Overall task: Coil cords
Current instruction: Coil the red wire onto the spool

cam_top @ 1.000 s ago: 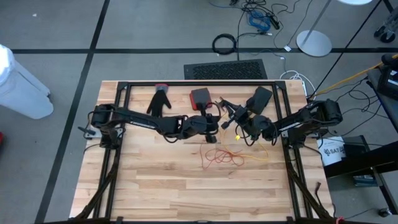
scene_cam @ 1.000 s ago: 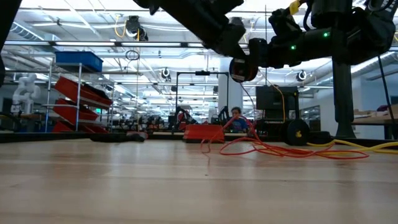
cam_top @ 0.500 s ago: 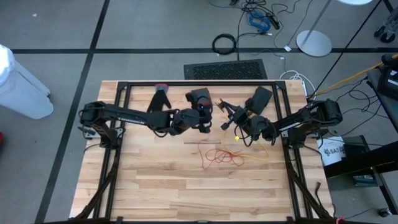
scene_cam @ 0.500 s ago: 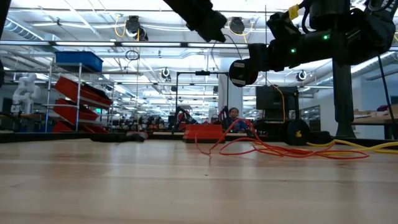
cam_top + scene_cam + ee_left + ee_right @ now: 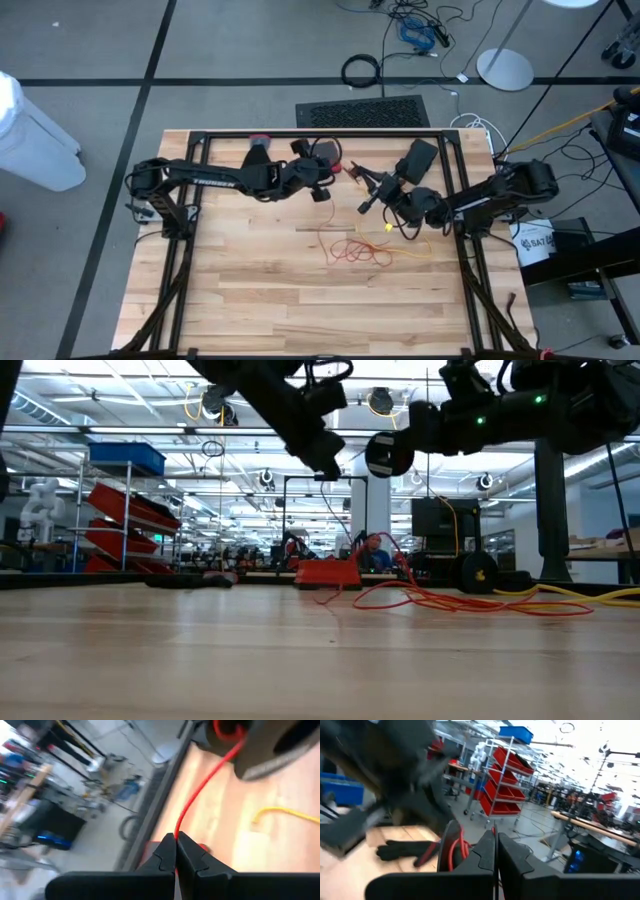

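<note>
A thin red cord lies in loose loops on the wooden table, beside a yellow cord. My left gripper is above the table's far middle, shut on a strand of the red cord. That strand runs nearly straight to my right gripper, a short way to the right. The right gripper is shut, with red loops beside its fingers. In the low view both grippers hang well above the table. I see a black cord coiled on the floor past the table's far edge. My left gripper pinches one strand of the red cord between its two fingertips. The fingers slant downward from the table's left and lie along the strand. The strand is lifted clear and drawn nearly straight toward the right gripper. My right gripper is shut where the red cord meets its fingertips. The fingers hide the place of contact. Several red loops sit around it, lifted clear of the table.
A black glove and a red object lie near the far edge. A black box sits at the far right. A black frame runs around the table. Bare wood stretches toward the near edge.
My left gripper has swung toward the table's far edge and a little left, still shut on the red strand. It has drawn the strand away from the right gripper. The right gripper has stayed almost where it was.
</note>
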{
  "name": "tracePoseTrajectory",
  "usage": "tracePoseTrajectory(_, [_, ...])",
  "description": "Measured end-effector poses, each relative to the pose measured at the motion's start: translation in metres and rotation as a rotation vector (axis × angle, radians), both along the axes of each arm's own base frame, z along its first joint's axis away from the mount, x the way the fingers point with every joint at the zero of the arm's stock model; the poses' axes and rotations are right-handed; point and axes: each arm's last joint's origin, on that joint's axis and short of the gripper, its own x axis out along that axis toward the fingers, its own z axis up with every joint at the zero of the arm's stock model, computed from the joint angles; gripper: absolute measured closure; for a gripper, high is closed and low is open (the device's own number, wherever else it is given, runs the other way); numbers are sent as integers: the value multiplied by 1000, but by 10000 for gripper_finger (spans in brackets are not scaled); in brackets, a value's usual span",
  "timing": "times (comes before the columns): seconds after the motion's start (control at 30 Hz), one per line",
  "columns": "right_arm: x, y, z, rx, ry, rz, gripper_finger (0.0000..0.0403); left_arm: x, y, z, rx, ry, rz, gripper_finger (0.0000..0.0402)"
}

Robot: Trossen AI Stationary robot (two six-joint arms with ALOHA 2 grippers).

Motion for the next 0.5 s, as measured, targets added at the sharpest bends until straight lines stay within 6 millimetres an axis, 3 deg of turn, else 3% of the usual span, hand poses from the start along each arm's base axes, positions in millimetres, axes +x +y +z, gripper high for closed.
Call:
tracePoseTrajectory(0.33, [0, 2, 5, 22, -67, 87, 403, 7, 0, -11, -144, -144, -120, 401])
tracePoseTrajectory(0.5, [0, 3, 9, 22, -115, 131, 403, 17, -2, -31, -159, -126, -139, 401])
